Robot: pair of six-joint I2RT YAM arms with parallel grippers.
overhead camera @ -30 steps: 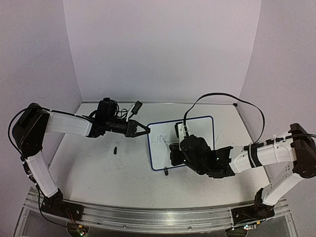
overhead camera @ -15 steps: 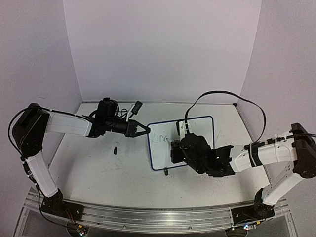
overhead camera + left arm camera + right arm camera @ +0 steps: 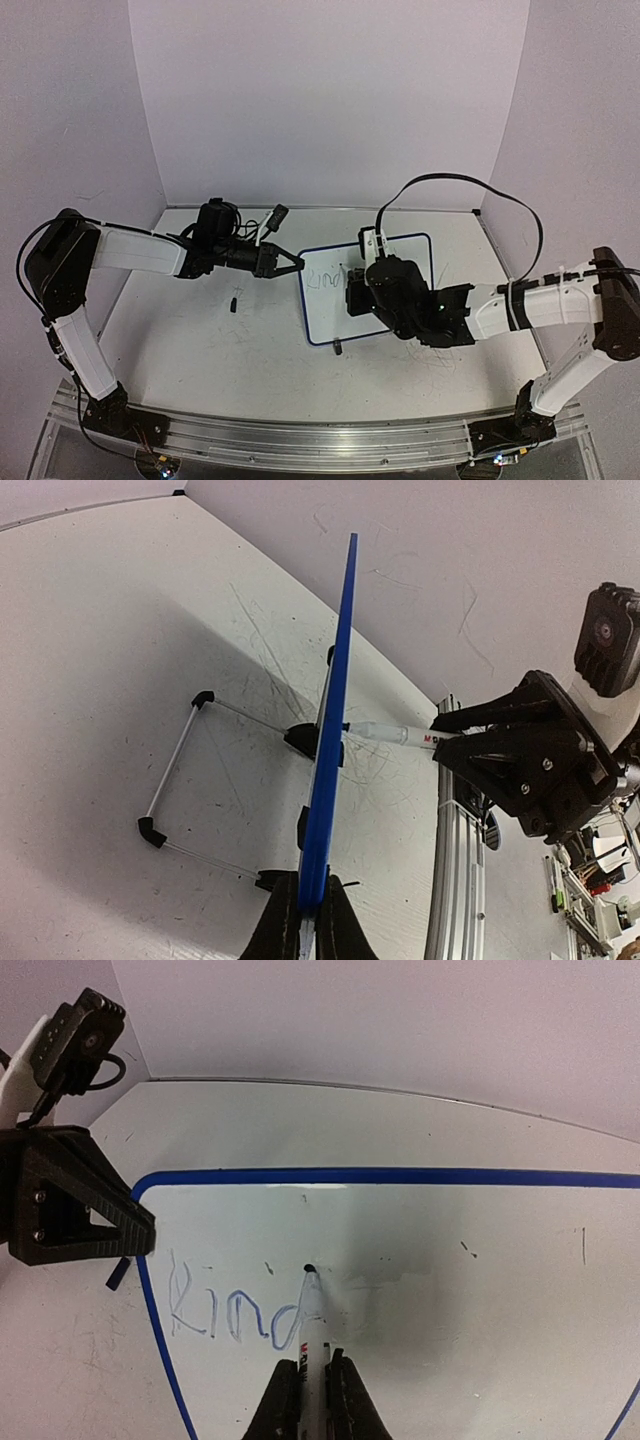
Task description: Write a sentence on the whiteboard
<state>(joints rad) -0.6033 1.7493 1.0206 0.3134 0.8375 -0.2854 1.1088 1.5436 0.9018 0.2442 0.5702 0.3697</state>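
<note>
My left claw [image 3: 297, 264] is pressed together on the board's [image 3: 450, 1290] left edge, pinching the blue frame. The board sits mid-table, propped on a wire stand [image 3: 175, 770], its face toward my right arm. I can't judge how steeply it leans. Its long side runs left to right, and the writing [image 3: 230, 1312] follows it from the left frame: "Kind". My right claw [image 3: 312, 1380] pinches the pen [image 3: 312, 1310]. The pen's long axis points up the board toward the top edge, with the tip on the surface just right of the "d". Right of the tip, bare board reaches the far frame. Left of the board, the table [image 3: 180, 340] lies open except for a dark bit [image 3: 233, 301].
</note>
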